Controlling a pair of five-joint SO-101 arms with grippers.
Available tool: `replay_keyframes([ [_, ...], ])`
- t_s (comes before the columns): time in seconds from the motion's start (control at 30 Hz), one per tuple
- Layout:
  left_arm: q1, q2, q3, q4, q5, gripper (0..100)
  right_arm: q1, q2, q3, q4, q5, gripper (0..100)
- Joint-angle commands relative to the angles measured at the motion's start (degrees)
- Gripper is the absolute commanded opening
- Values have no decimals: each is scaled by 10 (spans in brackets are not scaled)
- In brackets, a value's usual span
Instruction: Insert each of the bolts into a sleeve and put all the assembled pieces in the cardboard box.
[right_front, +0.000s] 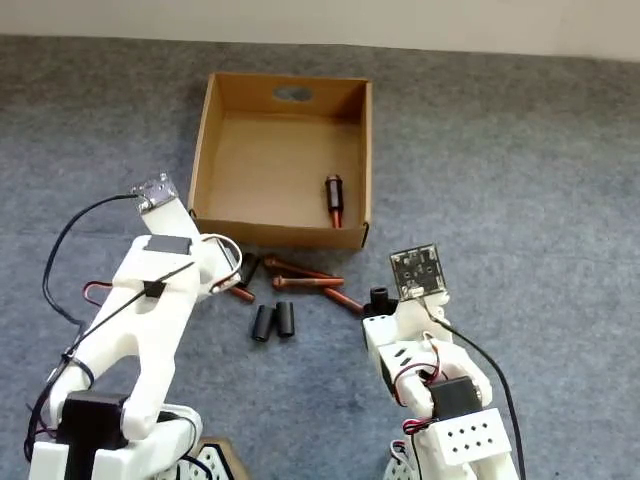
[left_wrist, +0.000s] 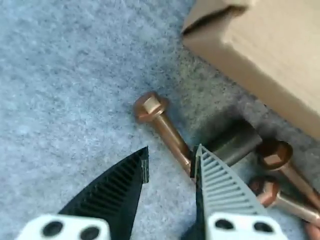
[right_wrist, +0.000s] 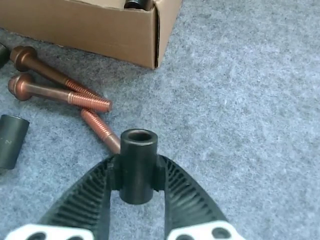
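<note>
Clamps a black sleeve (right_wrist: 137, 150) upright in the right gripper (right_wrist: 137, 165), bore facing up and unobstructed, above the carpet (right_wrist: 240, 100) just near and right of the cardboard box (right_front: 205, 150). Holds the left gripper (left_wrist: 171, 155) part open over a copper bolt (left_wrist: 160, 122) lying flat just near the box's near-left corner, shank running in between the tips, nothing pinched yet. Inside the box, against its right wall: one assembled piece (right_front: 334, 200). Between the two arms, close to the box's near wall: three other bolts (right_front: 308, 283) in a loose fan, and a little nearer, two loose sleeves (right_front: 263, 322) side by side.

Probably handles as stiff, dense metal: no give, a smooth round shank, prone to roll or swivel under a glancing touch (the flanged head should check that somewhat). Best taken across the plain shank just below the head, leaving the threaded end free for the bore. Much the same for the sleeve: rigid, slick, light enough. Suits a side grip below the rim, as held here.

Hides the bolt's threaded end behind the grey finger (left_wrist: 220, 185). Cuts off two further bolts at the edge of the left wrist view. Buries the left gripper under its own arm in the high view. Cannot tell whether the third sleeve (left_wrist: 232, 145), dark beside the bolt, touches it.
</note>
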Motion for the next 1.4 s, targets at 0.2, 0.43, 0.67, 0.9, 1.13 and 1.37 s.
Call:
replay_keyframes([
  [0.2, 9, 127, -98, 18, 52, 154, -7, -7, -4, -8, -5, 5],
  [0.43, 9, 174, -160, 103, 53, 99, -7, -7, 0, -8, -5, 5],
  [0.67, 8, 169, -162, 127, 45, 6, -7, -7, 0, -8, -5, 5],
  [0.9, -4, 80, -157, 184, -105, 7, -7, -7, 0, -8, -5, 5],
  [1.13, -11, 44, -116, 171, -265, 10, -7, -7, 0, -8, -5, 5],
  [1.37, -11, 44, 1, -6, -274, 11, -7, -7, 0, -8, -5, 5],
])
